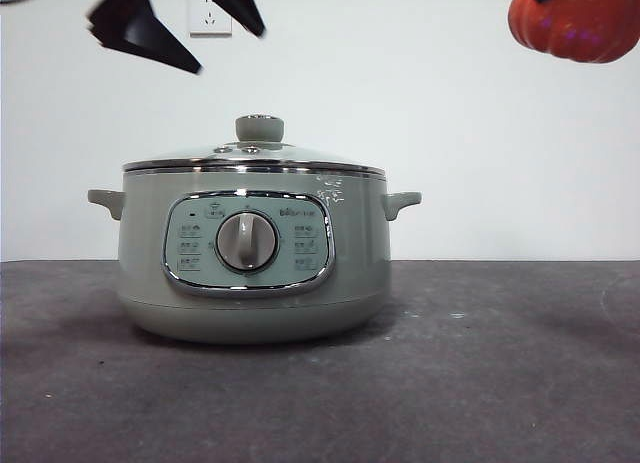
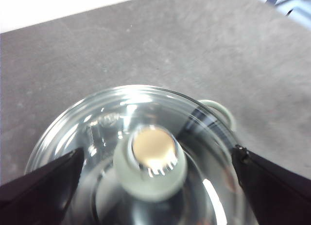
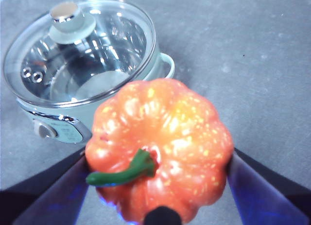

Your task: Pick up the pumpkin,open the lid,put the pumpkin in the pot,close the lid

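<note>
Left gripper [image 2: 155, 162] poised above lid [image 1: 254, 160], jaws spread wide either side of sage-green knob [image 2: 150, 163], clear of it; straight descent judged next. Lid seated on pot [image 1: 252, 253]. Right gripper [image 3: 155, 186] clamped on pumpkin [image 3: 160, 147], aloft beside pot. Pumpkin orange, ribbed, green stem curved.

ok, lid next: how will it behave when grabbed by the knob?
Probably rigid: the lid is glass with a chrome rim. The rounded knob looks smooth, so it may slip in the open left gripper. Likely fragile if dropped.
</note>
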